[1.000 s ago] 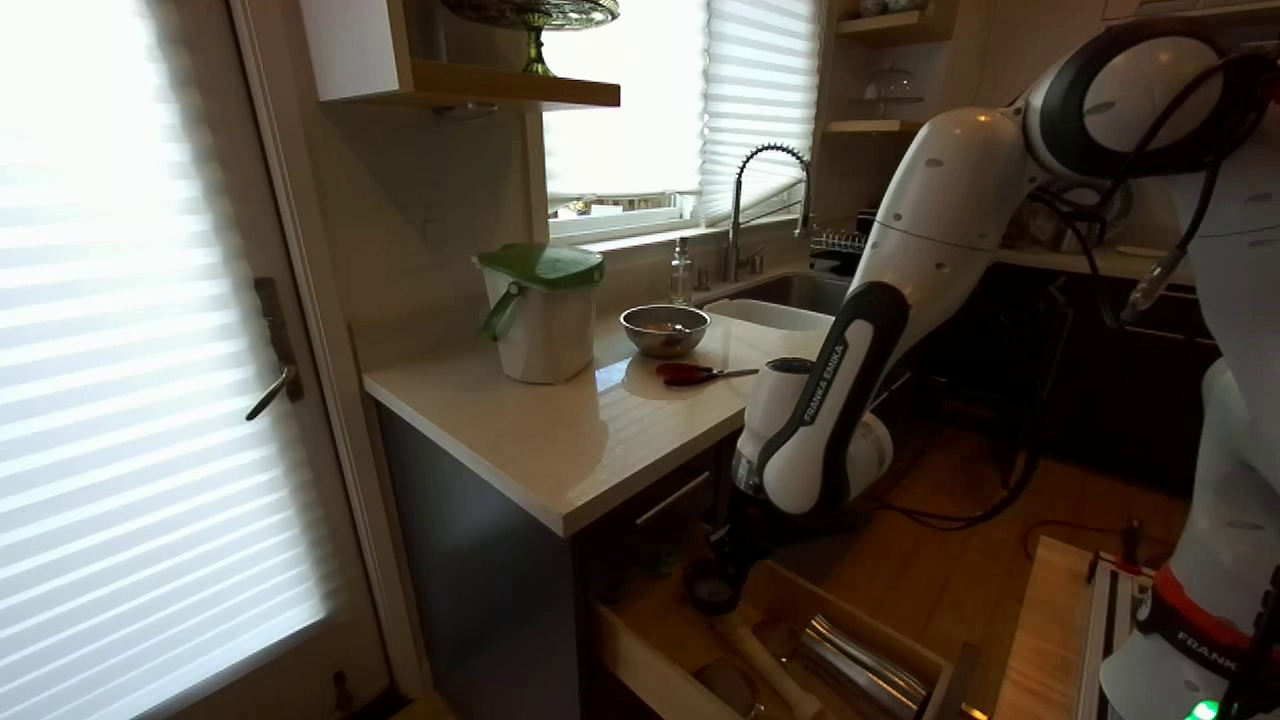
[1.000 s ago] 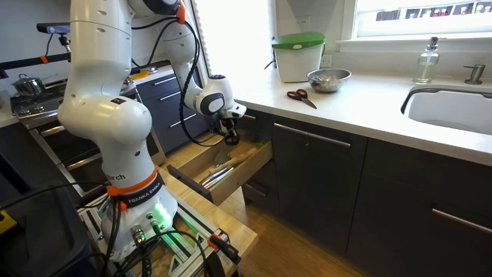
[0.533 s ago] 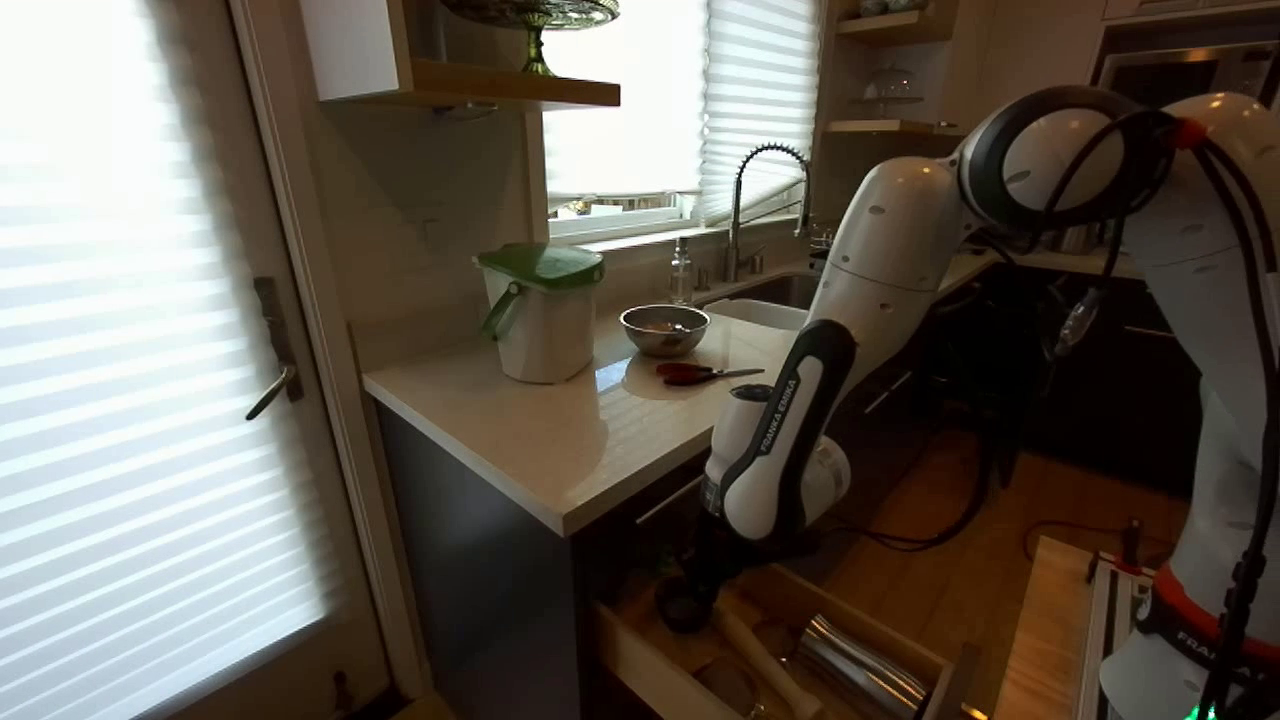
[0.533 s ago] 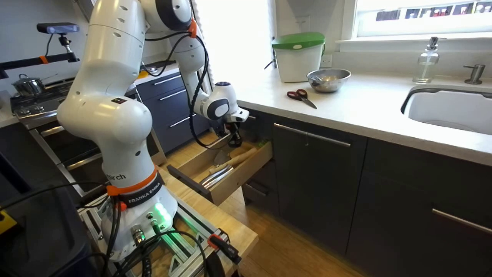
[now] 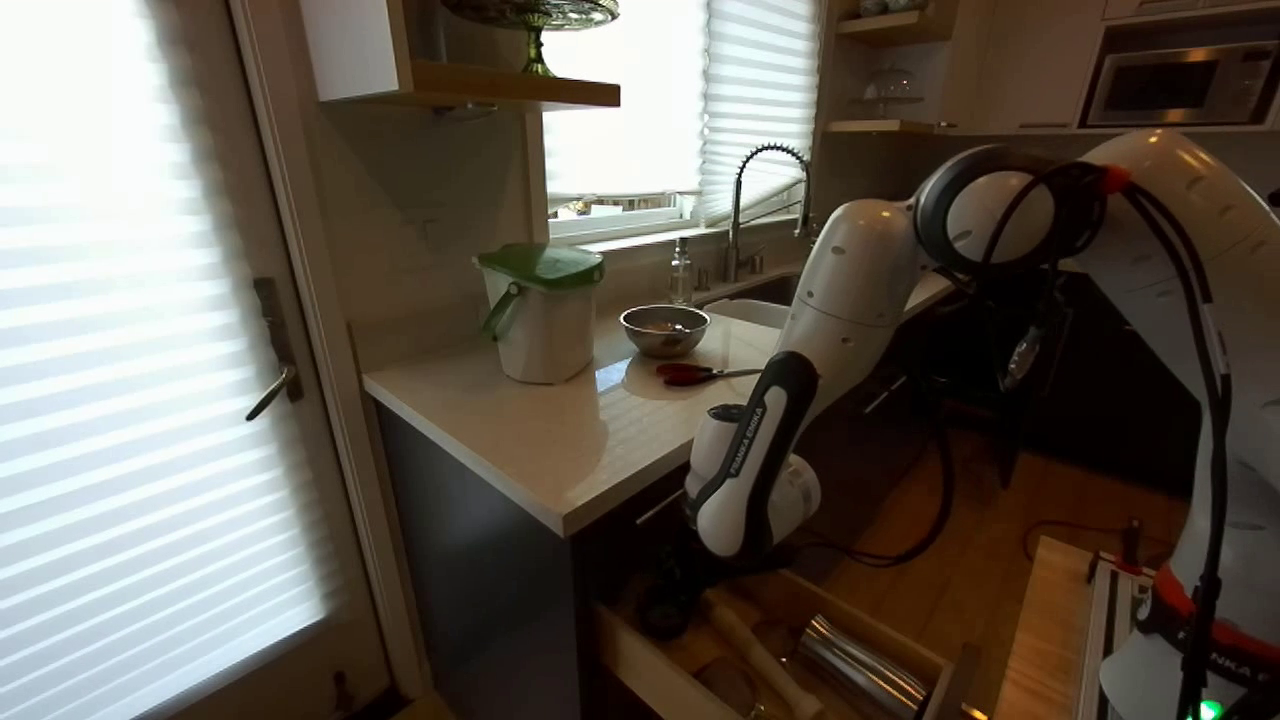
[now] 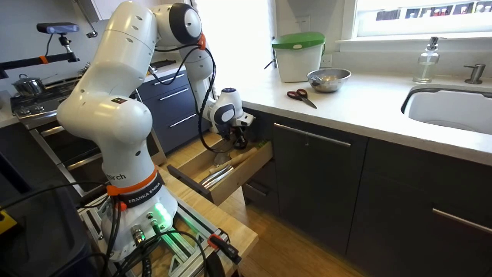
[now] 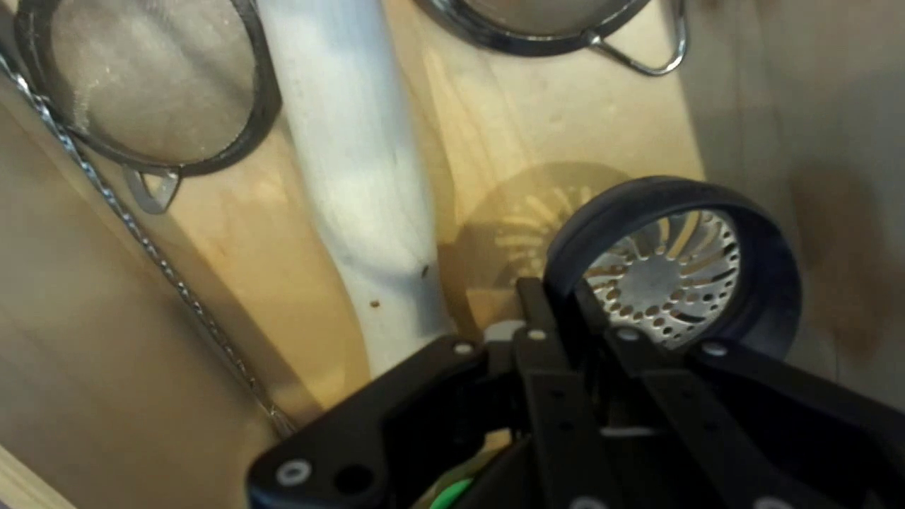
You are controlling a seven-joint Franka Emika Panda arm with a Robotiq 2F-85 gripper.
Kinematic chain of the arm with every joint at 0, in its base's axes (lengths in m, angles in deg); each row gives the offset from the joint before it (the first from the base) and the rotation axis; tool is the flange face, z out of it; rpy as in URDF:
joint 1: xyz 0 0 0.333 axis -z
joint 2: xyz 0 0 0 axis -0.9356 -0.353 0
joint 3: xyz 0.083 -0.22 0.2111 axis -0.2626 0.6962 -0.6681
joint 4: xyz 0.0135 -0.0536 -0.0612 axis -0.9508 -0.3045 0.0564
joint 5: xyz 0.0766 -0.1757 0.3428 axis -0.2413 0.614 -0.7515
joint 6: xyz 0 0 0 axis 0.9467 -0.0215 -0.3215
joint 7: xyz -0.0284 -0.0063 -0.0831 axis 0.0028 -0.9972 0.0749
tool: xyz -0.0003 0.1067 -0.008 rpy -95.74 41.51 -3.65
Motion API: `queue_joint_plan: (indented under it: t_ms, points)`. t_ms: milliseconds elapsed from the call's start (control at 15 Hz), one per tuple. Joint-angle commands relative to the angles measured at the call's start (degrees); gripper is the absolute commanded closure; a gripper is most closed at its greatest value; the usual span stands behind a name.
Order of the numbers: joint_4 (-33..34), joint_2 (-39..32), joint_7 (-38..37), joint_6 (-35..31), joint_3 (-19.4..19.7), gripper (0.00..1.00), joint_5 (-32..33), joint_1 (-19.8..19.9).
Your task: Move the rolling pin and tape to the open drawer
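The arm (image 6: pixel 109 119) was bent in a high arch, its wrist (image 5: pixel 740 500) held low; the fingers (image 7: pixel 543 353) were pointed downward and clamped nearly together in a grip.

rolling pin (image 7: pixel 353 155): likely pale tan | ring (image 7: pixel 654 279): black, silver pierced centre | lid (image 6: pixel 298 41): green

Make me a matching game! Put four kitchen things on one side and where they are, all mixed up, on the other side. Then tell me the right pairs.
Things:
1. black ring
2. rolling pin
3. scissors
4. green lid

Places:
A. lying on the counter
B. on top of the white bin
C. pinched by the tool
D. lying in the open drawer

Right pairs: 1-C, 2-D, 3-A, 4-B.
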Motion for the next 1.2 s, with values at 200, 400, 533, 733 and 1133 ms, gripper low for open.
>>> queue_joint_plan:
  t_ms: [200, 400, 533, 733, 1133]
  points:
    - [3.85, -4.54, -0.4, -0.12, 0.09, 0.64, 0.28, 0.11]
    - [2.85, -3.63, 0.65, -1.25, -0.77, 0.44, 0.39, 1.16]
    - [1.24, -2.26, 1.68, -2.33, -1.6, 0.28, 0.58, 2.16]
    - [-2.8, 0.78, 5.4, -5.58, -5.62, 0.06, 1.26, 6.58]
    - [-13.89, 9.33, 16.96, -12.81, -18.41, 0.0, 9.27, 21.78]
